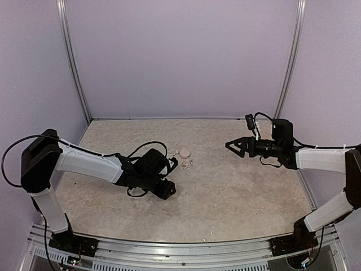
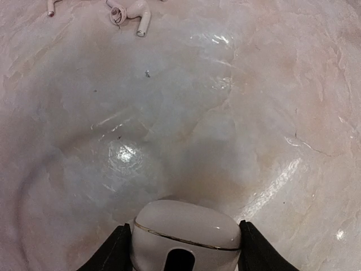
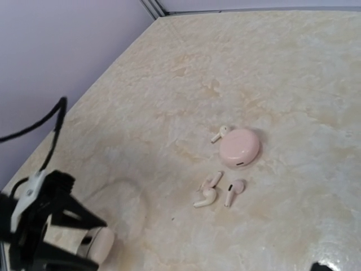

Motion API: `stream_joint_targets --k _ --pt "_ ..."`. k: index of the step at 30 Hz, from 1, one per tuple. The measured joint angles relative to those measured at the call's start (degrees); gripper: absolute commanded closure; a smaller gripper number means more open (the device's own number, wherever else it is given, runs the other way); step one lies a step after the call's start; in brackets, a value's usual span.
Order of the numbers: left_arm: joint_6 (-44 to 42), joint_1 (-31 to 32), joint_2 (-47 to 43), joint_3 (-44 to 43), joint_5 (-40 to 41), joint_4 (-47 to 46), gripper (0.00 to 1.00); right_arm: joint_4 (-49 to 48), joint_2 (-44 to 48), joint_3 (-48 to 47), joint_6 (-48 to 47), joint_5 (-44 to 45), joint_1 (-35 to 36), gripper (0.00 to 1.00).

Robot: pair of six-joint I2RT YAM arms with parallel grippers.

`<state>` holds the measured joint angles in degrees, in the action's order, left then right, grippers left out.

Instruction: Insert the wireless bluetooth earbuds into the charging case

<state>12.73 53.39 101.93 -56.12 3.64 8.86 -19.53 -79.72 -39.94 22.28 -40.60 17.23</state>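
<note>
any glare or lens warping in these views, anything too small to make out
Left wrist: lens bulge bends the marbled beige tabletop, with bright glare patches; the small white rounded plastic charging case is sharp. Top external: the tiny white plastic earbuds are mere specks. Right wrist: warm yellowish cast.

Bare bench (image 1: 242, 192) runs clear from the right fingers (image 1: 230, 145), held above it, to the loose earbuds (image 3: 205, 197), so the right-hand approach is open. The round puck (image 3: 240, 147) blocks the cluster's far side, one earbud just beside its rim, while the left fingers (image 2: 113, 254), clamped on the charging case (image 2: 186, 228), and their bulky wrist (image 1: 149, 169) crowd its left.
</note>
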Motion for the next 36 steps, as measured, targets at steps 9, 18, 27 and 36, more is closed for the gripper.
stream_joint_targets --k 9,18,27,36 --pt "23.5 9.75 1.18 -1.7 11.85 -0.76 0.43 -0.02 0.02 0.07 0.57 0.35 0.24 0.0" --pt "36.63 12.94 6.99 -7.43 16.65 0.48 0.36 0.02 0.02 0.07 0.55 0.57 0.26 0.01" --pt "40.57 13.18 8.66 -9.99 17.42 0.85 0.05 0.7 0.02 0.04 -0.02 0.61 0.26 0.0" --pt "22.6 13.35 -0.39 -5.09 20.59 -5.95 0.01 6.16 2.4 -1.81 -3.34 2.05 0.26 0.0"
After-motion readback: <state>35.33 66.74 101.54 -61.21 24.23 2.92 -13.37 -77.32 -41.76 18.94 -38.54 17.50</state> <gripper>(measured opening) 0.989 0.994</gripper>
